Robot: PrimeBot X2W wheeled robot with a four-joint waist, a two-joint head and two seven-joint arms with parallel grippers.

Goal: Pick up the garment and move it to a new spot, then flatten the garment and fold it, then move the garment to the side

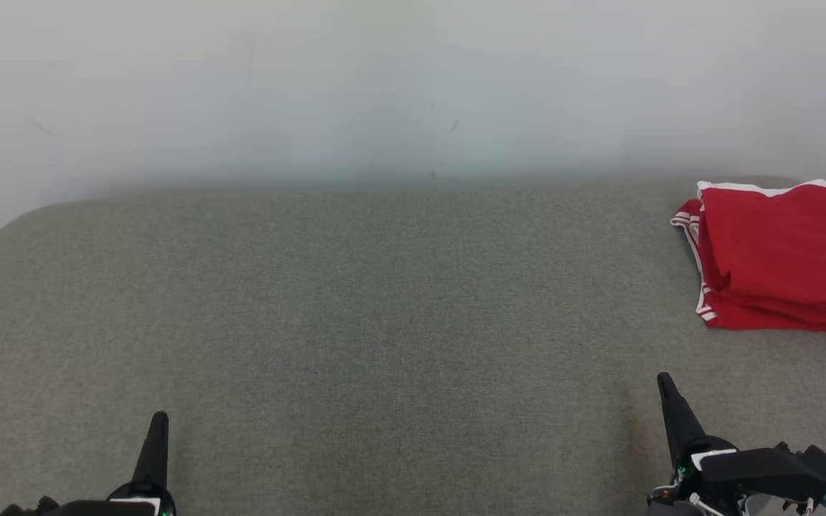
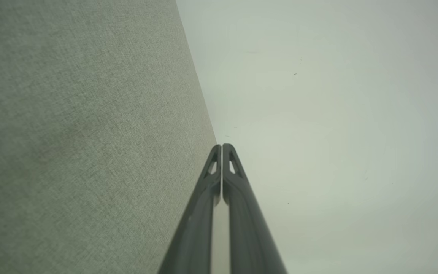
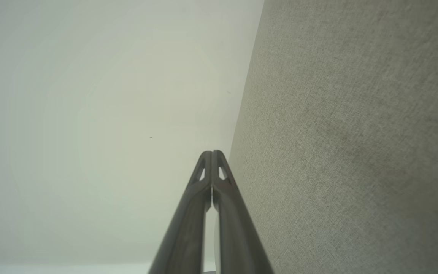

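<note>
The garment (image 1: 779, 259) is red with white stripes along its edges and lies folded at the far right of the grey fabric surface (image 1: 384, 322). My left gripper (image 1: 160, 418) is raised at the lower left, shut and holding nothing. My right gripper (image 1: 665, 378) sits at the lower right, also shut and empty, well in front of the garment. In the left wrist view the left gripper (image 2: 222, 146) has its fingertips pressed together. The right gripper (image 3: 212, 153) in the right wrist view is closed tip to tip as well.
A pale wall (image 1: 413, 86) rises right behind the grey surface, whose far left corner (image 1: 19, 222) is rounded. Both wrist views look along the grey fabric (image 2: 70, 133) (image 3: 356, 133) toward that wall.
</note>
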